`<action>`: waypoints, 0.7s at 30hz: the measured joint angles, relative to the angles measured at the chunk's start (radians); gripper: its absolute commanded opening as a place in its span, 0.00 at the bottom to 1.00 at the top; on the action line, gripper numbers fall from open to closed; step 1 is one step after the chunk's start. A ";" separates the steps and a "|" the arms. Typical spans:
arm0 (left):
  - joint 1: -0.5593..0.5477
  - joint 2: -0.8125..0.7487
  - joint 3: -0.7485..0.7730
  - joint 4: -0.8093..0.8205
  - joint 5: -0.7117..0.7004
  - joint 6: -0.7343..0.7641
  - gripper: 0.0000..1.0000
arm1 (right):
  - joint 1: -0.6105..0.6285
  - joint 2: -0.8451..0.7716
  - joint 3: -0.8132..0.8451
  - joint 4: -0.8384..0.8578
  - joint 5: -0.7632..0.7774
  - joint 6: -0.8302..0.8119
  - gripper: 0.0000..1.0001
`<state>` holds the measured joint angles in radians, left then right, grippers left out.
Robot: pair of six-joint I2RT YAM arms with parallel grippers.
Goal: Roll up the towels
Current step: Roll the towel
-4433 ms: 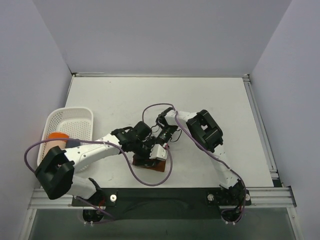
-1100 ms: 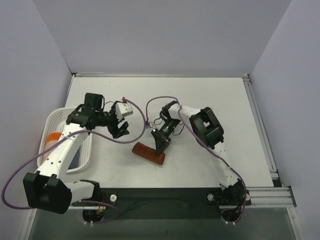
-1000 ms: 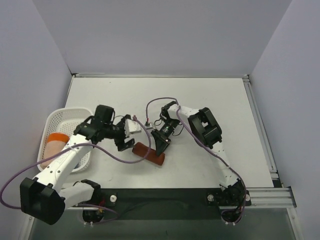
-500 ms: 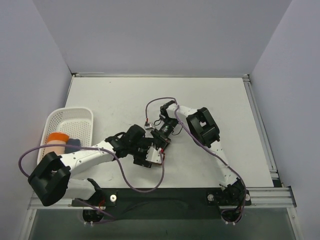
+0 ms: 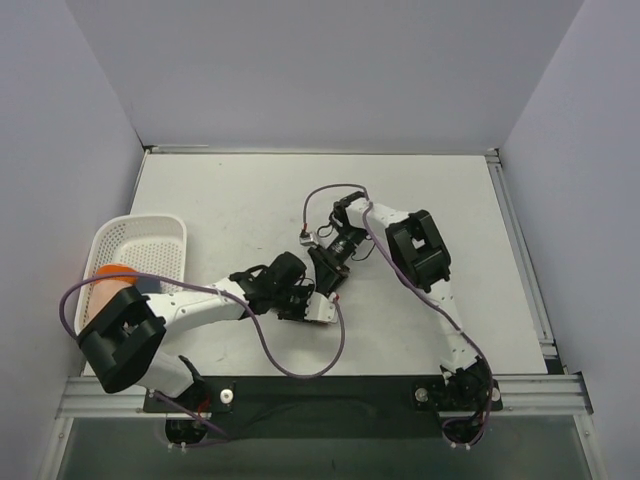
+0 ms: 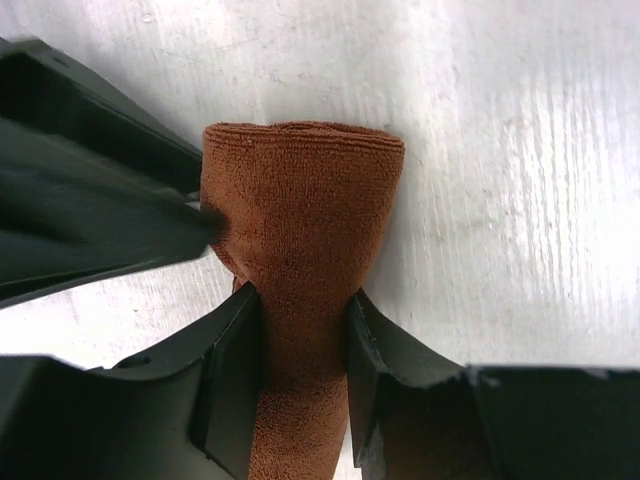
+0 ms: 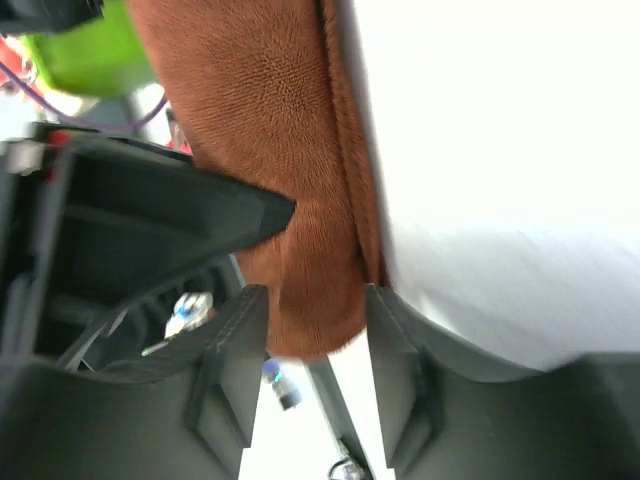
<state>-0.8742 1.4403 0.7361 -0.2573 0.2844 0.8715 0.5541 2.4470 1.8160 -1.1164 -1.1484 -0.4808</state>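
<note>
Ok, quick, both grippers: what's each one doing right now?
Left gripper: closed on the rust-brown towel.
Right gripper: around the towel's end; grip cannot be told.

**Rust-brown terry on a white table**

The rust-brown towel (image 6: 300,230) is one even colour, with a fine looped nap and ribbed edges. The table (image 5: 250,190) is white with faint grey streaks. The lattice basket (image 5: 150,232) is white, and the towels (image 5: 112,275) inside it are orange, peach and dark blue-grey. The arms (image 5: 200,300) are white with black joints. Their cables (image 5: 300,368) are purple.
</note>
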 measured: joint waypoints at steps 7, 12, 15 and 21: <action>0.015 0.071 0.066 0.004 0.002 -0.098 0.34 | -0.206 -0.201 -0.126 0.139 -0.010 0.132 0.57; 0.069 0.142 0.147 -0.026 0.058 -0.150 0.40 | -0.262 -0.418 -0.351 0.310 -0.007 0.264 0.52; 0.110 0.181 0.191 -0.042 0.097 -0.183 0.40 | -0.229 -0.460 -0.420 0.382 -0.008 0.308 0.49; 0.151 0.218 0.233 -0.065 0.142 -0.237 0.43 | -0.191 -0.452 -0.490 0.478 -0.006 0.349 0.48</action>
<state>-0.7231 1.6581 0.9695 -0.3222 0.4259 0.6350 0.3630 1.9949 1.3262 -0.6380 -1.1545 -0.1314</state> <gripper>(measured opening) 0.430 0.483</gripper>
